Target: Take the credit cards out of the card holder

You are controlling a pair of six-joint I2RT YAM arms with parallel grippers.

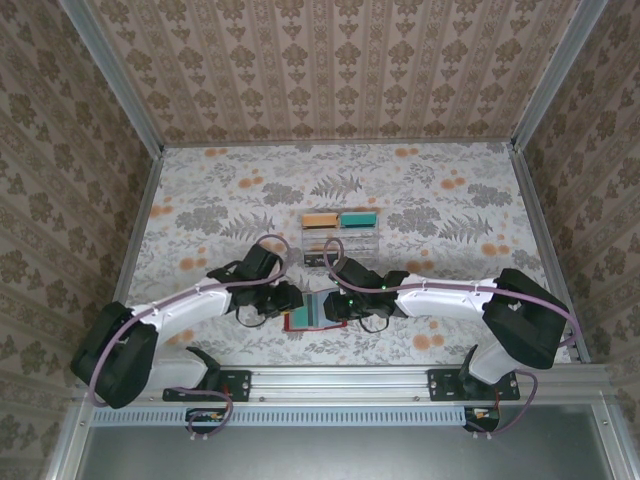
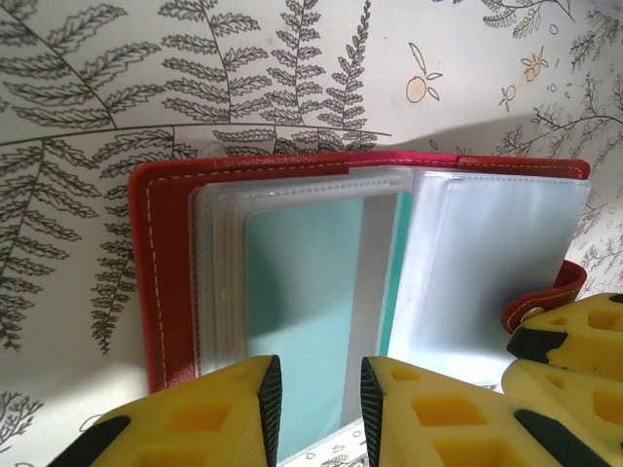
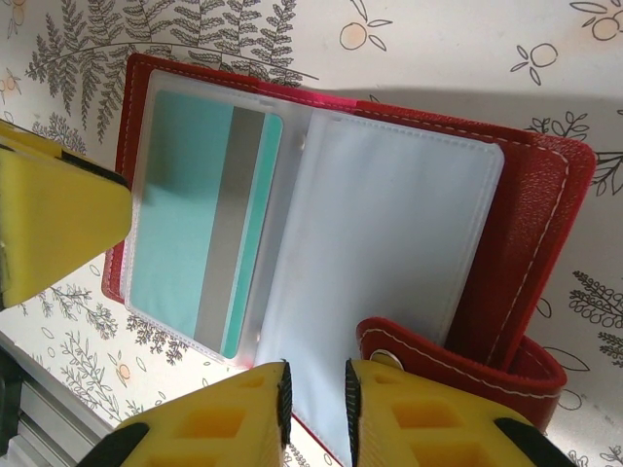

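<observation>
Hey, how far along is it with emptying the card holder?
Done: the card holder lies open; the tray behind holds an orange item and a teal item. In hand: the left gripper and the right gripper are at its sleeves. To do: a teal card is still sleeved.

One red card holder (image 3: pixel 545 224) lies open under two pairs of yellow fingers (image 3: pixel 214 428), with one teal card (image 3: pixel 185 214) showing just ahead of the left pair. Beyond the fingers: one clear tray (image 1: pixel 340 245), holding one orange item (image 1: pixel 320 220) and one teal item (image 1: pixel 358 219).
</observation>
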